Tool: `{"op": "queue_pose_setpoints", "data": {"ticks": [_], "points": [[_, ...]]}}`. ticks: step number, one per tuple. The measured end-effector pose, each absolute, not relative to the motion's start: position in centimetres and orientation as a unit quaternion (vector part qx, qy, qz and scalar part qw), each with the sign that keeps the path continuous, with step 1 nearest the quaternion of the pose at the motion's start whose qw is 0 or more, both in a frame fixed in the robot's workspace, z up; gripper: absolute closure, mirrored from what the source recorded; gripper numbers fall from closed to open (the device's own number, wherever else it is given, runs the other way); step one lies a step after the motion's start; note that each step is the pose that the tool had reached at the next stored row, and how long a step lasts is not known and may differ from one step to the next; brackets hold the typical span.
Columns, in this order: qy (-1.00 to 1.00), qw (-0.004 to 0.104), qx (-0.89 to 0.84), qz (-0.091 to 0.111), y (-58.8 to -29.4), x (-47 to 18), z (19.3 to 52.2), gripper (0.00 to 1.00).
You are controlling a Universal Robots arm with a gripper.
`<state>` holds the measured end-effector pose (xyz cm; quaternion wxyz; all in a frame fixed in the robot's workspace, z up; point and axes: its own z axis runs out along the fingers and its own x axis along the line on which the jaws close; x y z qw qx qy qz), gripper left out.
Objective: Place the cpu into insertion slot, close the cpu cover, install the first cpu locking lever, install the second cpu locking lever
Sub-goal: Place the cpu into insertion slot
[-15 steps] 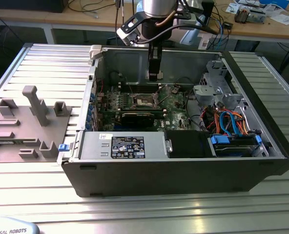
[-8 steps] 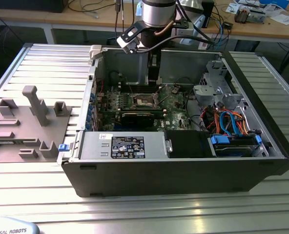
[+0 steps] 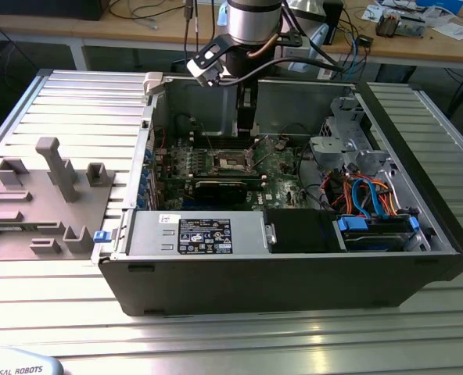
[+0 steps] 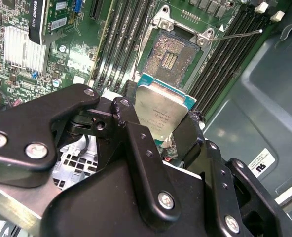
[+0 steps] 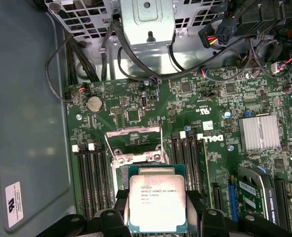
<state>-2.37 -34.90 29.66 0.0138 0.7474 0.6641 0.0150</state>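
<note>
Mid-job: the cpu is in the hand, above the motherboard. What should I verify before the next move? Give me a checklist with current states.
1. Grip on the cpu: ok, the hand is shut on its edges.
2. insertion slot bare: ok, nothing lies in its dark centre.
3. cpu cover out of the way: ok, it stands raised off the slot.
4. locking lever released: ok, its wire sticks out sideways. The other lever: cannot tell.
5. cpu squared to the slot: cannot tell. It hangs apart from the slot.
</note>
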Motion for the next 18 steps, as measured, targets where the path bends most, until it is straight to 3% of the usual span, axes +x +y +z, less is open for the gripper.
{"op": "queue_pose_setpoints", "data": {"ticks": [18], "points": [[0.664,0.014,0.747,0.015,-35.08,-2.4,28.68,0.46]]}}
